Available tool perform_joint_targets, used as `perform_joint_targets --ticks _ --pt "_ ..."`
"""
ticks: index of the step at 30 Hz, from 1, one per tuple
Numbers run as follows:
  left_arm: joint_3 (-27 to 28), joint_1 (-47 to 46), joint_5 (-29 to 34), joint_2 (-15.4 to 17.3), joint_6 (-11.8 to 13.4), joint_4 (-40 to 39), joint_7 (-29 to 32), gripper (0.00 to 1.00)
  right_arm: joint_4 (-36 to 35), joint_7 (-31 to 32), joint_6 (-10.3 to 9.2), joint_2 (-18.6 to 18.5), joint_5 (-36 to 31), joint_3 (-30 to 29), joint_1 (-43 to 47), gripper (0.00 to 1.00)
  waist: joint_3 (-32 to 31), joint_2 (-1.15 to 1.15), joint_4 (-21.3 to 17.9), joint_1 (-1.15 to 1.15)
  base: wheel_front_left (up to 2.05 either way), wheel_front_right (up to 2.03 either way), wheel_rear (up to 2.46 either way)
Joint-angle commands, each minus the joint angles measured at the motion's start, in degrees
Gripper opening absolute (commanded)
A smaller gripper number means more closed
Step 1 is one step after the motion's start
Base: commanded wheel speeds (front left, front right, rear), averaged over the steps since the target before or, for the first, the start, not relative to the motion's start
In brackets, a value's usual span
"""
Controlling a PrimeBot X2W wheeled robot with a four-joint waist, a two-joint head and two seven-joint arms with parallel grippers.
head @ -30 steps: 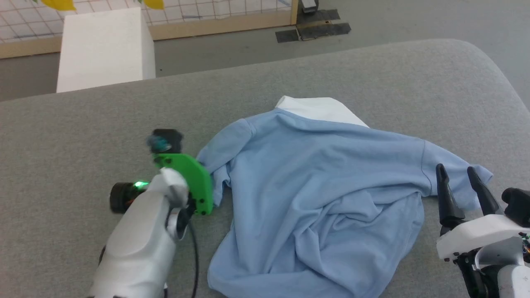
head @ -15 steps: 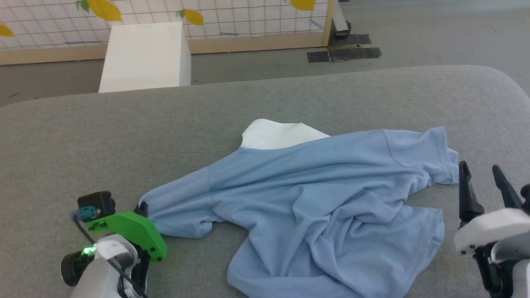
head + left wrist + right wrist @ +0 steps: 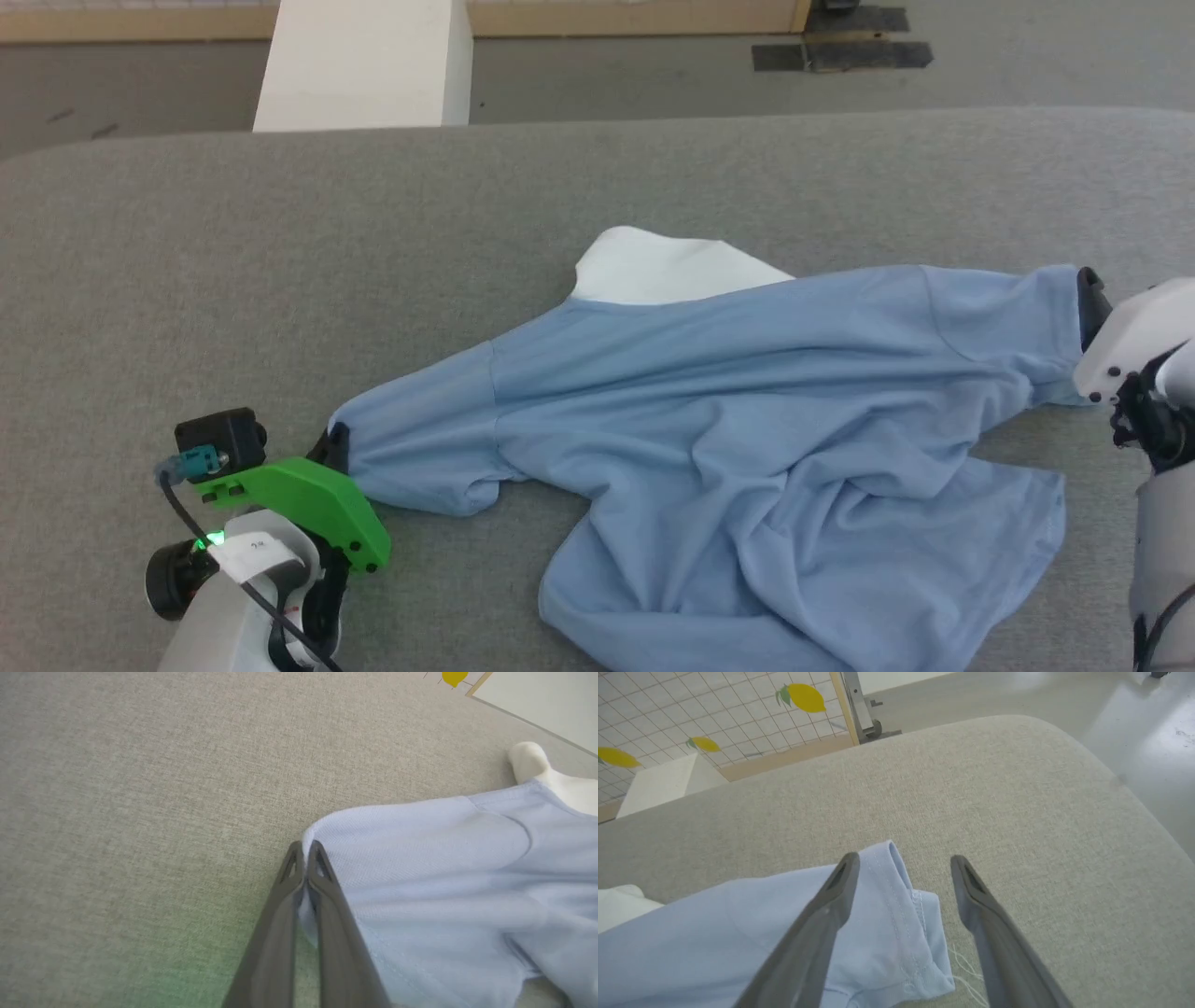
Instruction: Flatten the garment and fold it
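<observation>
The blue T-shirt [image 3: 747, 439] lies on the grey surface [image 3: 280, 280]; the left tool [image 3: 304, 848] clamps one sleeve's edge, and the right tool [image 3: 903, 858], fingers spread, straddles the other sleeve's hem.

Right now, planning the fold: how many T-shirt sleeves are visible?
2: one sleeve pinched in the left gripper, the other sleeve at the open right gripper.

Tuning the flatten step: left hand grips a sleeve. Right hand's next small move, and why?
Probably close the right hand: it is open with the other sleeve hem between its fingers, while the left hand is shut on the shirt.
</observation>
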Motion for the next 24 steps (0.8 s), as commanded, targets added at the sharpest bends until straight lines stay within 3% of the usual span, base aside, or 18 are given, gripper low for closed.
perform_joint_targets --ticks 1,12,13,14,16,17,24 --pt "-0.1 -0.2 0.1 0.2 0.2 -0.3 0.2 0.00 2.0 1.9 -0.09 -0.4 -1.0 -0.6 -1.8 1.00 2.3 0.00 2.1 0.00 0.00 0.00 0.00" --pt "-1.0 -1.6 -0.1 0.1 0.2 -2.4 0.9 0.00 11.5 16.4 -0.09 -2.4 -8.1 -5.0 -9.4 1.00 5.3 0.00 3.5 0.00 0.00 0.00 0.00" --pt "-1.0 -1.6 -0.2 0.1 0.2 -2.5 1.1 0.00 11.9 17.6 -0.09 -2.4 -8.4 -5.2 -9.7 0.93 5.4 0.00 3.5 0.00 0.00 0.00 0.00" --pt "-1.1 -1.7 -0.2 0.1 0.2 -2.6 1.3 0.00 12.5 19.3 -0.09 -2.4 -8.8 -5.4 -10.0 0.49 5.6 0.00 3.5 0.00 0.00 0.00 0.00" --pt "-1.3 -2.1 -0.4 0.2 0.0 -2.7 1.5 0.00 13.1 21.9 -0.09 -2.2 -9.1 -5.0 -10.6 0.08 5.8 0.00 3.4 0.00 0.00 0.00 0.00" --pt "-1.3 -2.3 -0.4 0.2 0.0 -2.8 1.6 0.00 12.8 22.3 -0.09 -2.1 -9.1 -4.9 -10.9 0.00 5.9 0.00 3.3 0.00 0.00 0.00 0.00" --pt "-0.7 -6.9 -1.8 1.5 -3.2 -4.2 1.2 0.00 8.9 19.3 -0.09 -2.6 -7.1 -1.9 -13.2 0.00 5.8 0.00 3.0 0.00 0.00 0.00 0.00"
